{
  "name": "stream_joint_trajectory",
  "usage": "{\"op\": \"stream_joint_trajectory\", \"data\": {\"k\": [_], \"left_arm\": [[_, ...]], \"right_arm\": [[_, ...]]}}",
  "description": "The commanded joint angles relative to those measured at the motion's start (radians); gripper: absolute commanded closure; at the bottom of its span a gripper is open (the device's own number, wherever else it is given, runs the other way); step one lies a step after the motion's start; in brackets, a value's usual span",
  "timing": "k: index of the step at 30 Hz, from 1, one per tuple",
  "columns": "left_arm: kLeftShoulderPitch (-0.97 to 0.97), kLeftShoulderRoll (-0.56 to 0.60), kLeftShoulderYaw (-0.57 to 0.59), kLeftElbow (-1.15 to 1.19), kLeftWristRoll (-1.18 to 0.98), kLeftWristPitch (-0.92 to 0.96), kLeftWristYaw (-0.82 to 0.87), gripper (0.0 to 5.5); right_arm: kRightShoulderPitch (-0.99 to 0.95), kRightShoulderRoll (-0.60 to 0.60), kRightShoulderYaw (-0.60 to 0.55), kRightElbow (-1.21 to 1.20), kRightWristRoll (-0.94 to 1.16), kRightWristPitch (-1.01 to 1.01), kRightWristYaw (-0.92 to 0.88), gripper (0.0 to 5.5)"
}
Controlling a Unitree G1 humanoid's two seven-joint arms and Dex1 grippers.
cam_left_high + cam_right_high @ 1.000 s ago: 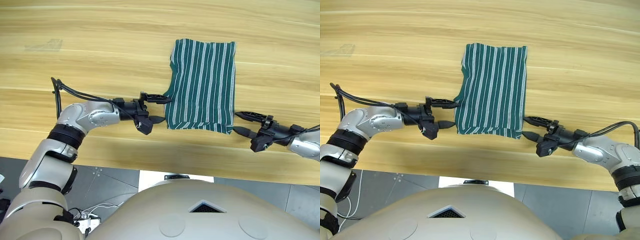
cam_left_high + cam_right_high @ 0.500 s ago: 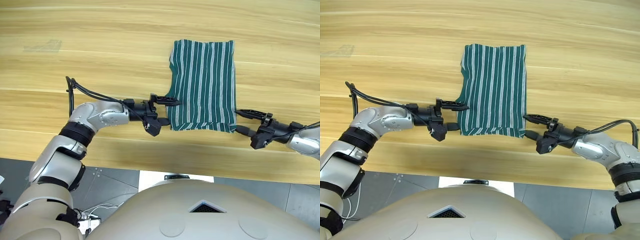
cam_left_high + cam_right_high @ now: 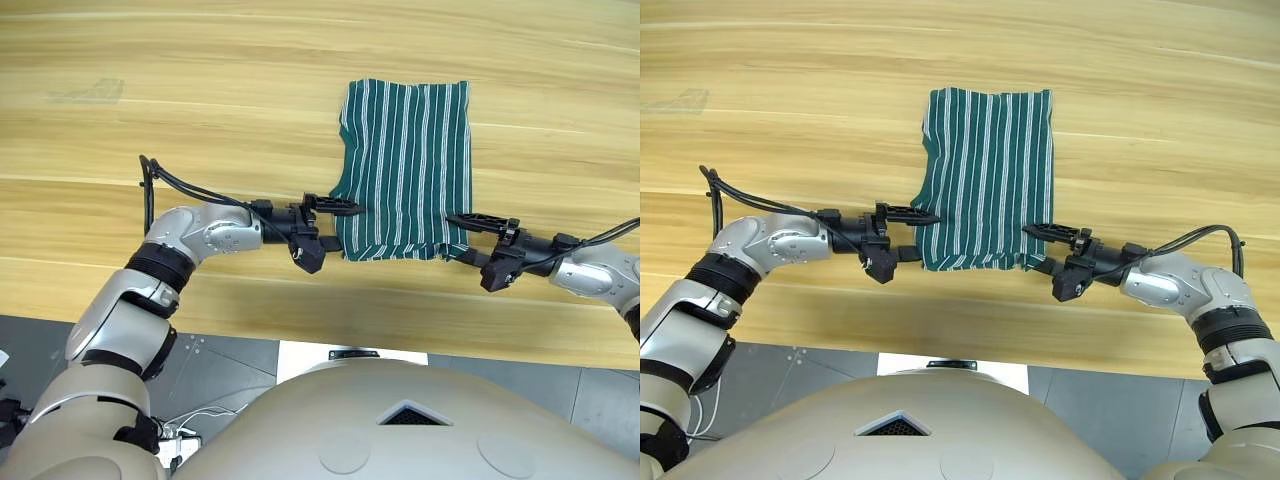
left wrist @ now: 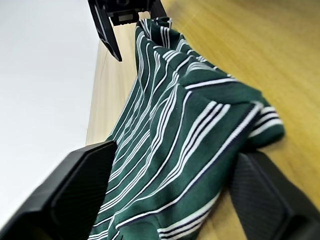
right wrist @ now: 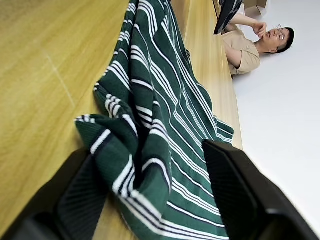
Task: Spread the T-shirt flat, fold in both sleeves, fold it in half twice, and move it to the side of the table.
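The green T-shirt with white stripes (image 3: 405, 160) lies folded into a narrow rectangle on the wooden table (image 3: 180, 90), sleeves tucked in. My left gripper (image 3: 345, 226) is open at its near left corner, one finger over the cloth and one beside the hem. In the left wrist view the striped cloth (image 4: 185, 145) bunches up between the two black fingers (image 4: 80, 192). My right gripper (image 3: 456, 237) is open at the near right corner. In the right wrist view the rumpled corner (image 5: 135, 150) sits between its fingers (image 5: 240, 200).
The bare wooden table stretches wide to the left, right and far side of the shirt. Its near edge (image 3: 250, 335) runs just behind both wrists, with grey floor below.
Both grippers moved inward along the near hem. The left slid right onto the left corner; the right moved left onto the right corner. The near edge bunched up slightly.
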Motion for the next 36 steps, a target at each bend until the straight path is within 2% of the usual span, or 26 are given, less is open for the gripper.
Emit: {"op": "stream_joint_trajectory", "data": {"k": [1,11,15,29,36], "left_arm": [[0.098,0.01,-0.133,0.113,0.153,0.057,-0.118,2.37],[0.091,0.012,-0.141,0.154,0.142,0.07,-0.102,3.96],[0.083,0.001,-0.15,0.18,0.144,0.075,-0.084,4.22],[0.072,-0.022,-0.159,0.223,0.144,0.071,-0.081,4.94],[0.106,-0.033,-0.095,0.189,0.05,0.116,-0.05,5.28]], "right_arm": [[0.026,0.028,0.052,0.042,-0.086,0.021,0.064,2.97],[0.016,0.032,0.063,0.062,-0.063,0.033,0.074,4.63],[0.012,0.033,0.059,0.064,-0.065,0.031,0.074,5.2],[-0.008,0.044,0.052,0.05,-0.06,0.022,0.087,5.28],[-0.021,0.089,0.018,0.066,-0.031,0.043,0.06,5.29]]}}
